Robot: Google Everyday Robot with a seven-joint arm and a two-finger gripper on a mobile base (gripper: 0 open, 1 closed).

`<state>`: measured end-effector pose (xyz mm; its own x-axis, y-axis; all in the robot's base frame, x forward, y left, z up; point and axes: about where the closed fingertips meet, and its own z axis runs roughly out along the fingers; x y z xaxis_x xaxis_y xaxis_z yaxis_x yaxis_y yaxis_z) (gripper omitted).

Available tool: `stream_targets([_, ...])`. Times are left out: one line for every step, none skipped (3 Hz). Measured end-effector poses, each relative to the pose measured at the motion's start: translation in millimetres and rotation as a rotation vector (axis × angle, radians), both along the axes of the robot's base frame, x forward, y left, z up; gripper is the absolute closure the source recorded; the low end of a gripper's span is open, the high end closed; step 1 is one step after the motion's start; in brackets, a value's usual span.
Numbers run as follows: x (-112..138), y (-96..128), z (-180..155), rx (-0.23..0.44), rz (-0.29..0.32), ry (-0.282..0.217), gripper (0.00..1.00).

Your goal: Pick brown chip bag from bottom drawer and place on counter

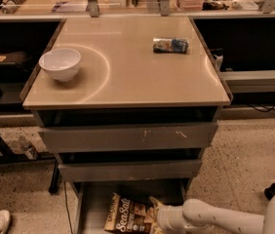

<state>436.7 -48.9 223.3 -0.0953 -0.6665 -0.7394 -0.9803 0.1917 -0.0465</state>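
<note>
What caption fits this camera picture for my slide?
Gripper at the chip bag in the bottom drawer, under the counter.

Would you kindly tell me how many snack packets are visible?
2: the small blue-and-white packet on the glossy beige counter, and the dark brown chip bag in the grey bottom drawer, with the gripper at its right edge. More may be hidden.

Crinkly brown chip bag [129,216] face-up in bottom drawer [93,204]; claw [154,215] at right edge.
</note>
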Motion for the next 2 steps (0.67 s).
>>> stream_targets([17,-2,-25,-0.026,-0.048,-0.03,0.0])
stream_targets([33,3,-42,-0.045,-0.065,-0.073,0.0])
